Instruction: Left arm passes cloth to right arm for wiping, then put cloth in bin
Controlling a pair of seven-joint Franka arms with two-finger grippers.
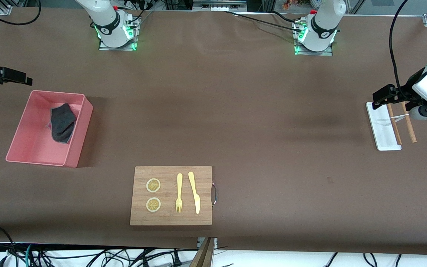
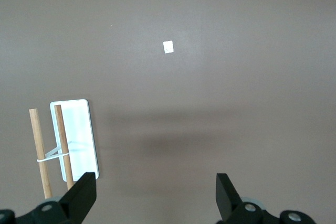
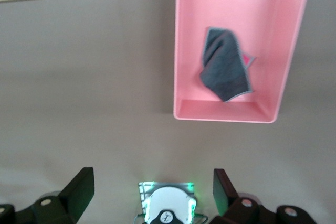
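Cloth in bin, both grippers raised and empty.

The pink bin (image 1: 76, 155) stands at the right arm's end of the table and holds the dark grey cloth (image 1: 62, 122), which lies crumpled against the wall farther from the front camera. A white tray (image 1: 378, 128) at the left arm's end bears two wooden sticks (image 1: 394, 124) bound by a white band. The right gripper (image 3: 149, 184) hangs over bare table beside the bin, fingers spread wide. The left gripper (image 2: 156, 192) hangs over the tray's edge, fingers likewise parted. A wooden board (image 1: 171, 218) carries two lemon slices (image 1: 153, 185), a fork (image 1: 179, 193) and a knife (image 1: 194, 192).
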